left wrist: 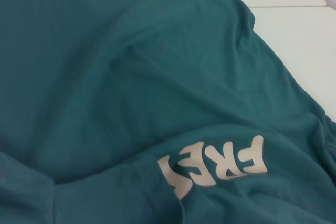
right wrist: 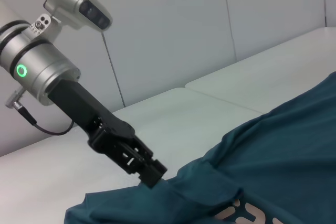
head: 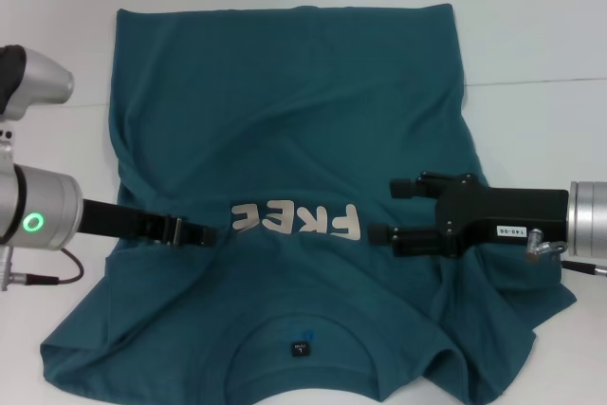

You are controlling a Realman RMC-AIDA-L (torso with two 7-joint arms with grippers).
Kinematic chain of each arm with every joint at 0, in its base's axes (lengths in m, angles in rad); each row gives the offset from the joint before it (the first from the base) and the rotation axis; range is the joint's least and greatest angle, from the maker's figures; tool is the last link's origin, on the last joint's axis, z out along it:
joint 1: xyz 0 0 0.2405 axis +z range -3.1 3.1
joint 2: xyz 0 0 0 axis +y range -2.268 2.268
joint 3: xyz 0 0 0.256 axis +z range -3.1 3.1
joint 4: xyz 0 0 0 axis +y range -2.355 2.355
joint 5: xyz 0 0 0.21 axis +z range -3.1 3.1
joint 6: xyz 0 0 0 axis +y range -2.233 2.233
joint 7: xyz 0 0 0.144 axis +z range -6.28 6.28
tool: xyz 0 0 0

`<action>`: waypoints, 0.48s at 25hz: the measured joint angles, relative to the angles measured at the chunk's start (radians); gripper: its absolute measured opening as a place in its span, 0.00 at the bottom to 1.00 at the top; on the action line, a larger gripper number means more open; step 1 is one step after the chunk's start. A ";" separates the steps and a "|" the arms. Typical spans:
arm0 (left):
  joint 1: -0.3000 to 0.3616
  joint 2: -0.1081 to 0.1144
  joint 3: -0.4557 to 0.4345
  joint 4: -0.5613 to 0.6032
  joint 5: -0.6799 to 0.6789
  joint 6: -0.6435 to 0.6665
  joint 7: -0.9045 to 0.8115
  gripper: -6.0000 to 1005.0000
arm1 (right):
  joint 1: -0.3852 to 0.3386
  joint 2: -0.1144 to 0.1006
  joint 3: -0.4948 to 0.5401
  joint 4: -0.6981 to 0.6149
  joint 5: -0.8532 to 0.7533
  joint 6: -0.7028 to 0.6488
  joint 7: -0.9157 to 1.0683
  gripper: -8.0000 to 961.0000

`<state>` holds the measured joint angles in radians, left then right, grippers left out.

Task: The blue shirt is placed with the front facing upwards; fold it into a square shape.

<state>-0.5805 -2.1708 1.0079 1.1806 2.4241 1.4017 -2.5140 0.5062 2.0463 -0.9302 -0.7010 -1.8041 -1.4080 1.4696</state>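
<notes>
One blue shirt (head: 285,139) lies spread front-up on the white table (head: 531,35), its neck (head: 301,348) nearest me and its pale "FREE" lettering (head: 296,221) across the middle. My two arms reach in from either side at lettering height. My left gripper (head: 211,233) has its fingers slightly open over the shirt's cloth just beside the lettering's left end. My right gripper (head: 384,211) sits over the shirt just right of the lettering, its two black fingers (head: 403,188) apart, with nothing visibly held between them
</notes>
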 joint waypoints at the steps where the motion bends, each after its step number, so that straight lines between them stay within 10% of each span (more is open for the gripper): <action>1: 0.000 0.000 0.004 -0.004 -0.002 -0.010 0.001 0.20 | 0.000 0.000 0.000 0.000 0.000 0.000 0.000 0.95; 12: 0.128 0.008 0.044 0.109 0.017 -0.125 0.179 0.54 | -0.009 -0.003 0.011 0.000 0.000 0.001 -0.001 0.95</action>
<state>-0.4525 -2.1631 1.0523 1.2892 2.4414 1.2764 -2.3345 0.4974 2.0431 -0.9188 -0.7011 -1.8040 -1.4070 1.4688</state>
